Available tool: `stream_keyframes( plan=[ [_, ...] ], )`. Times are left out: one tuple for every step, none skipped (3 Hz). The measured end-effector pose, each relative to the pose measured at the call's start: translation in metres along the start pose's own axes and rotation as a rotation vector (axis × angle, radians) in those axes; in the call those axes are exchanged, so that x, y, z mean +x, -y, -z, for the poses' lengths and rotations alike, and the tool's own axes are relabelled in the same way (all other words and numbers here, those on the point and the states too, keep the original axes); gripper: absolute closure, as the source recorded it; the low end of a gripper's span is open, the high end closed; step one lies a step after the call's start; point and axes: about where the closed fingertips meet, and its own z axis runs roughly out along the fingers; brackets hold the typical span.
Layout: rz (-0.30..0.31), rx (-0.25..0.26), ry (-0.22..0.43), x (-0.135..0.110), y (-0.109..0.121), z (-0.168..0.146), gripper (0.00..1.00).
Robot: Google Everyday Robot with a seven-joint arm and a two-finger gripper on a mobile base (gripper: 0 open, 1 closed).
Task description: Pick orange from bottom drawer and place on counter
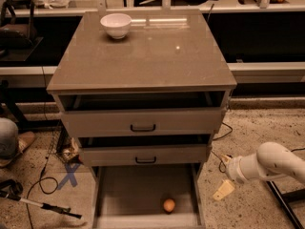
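orange (168, 205): smooth, round, on flat floor of open bottom drawer (128, 190), near-right | counter (143, 56): glossy grey-brown slab, white bowl (116, 25) far-left | gripper (223, 190): low, right of drawer, on bent white tubular arm (271, 163); grip state cannot tell

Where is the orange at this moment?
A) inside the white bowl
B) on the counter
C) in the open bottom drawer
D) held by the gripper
C: the orange lies on the floor of the bottom drawer, and the gripper hangs apart, outside the drawer.
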Motion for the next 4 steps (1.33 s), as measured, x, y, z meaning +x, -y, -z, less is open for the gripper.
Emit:
stream_keyframes(
  plan=[
    [-0.044, -0.039, 0.008, 0.037, 0.001, -0.062, 0.00],
    [-0.084, -0.090, 0.040, 0.059, -0.014, -0.113, 0.00],
    [-0.084, -0.090, 0.040, 0.059, -0.014, -0.113, 0.00],
    [-0.050, -0.090, 0.043, 0.067, -0.019, -0.146, 0.00]
  ],
)
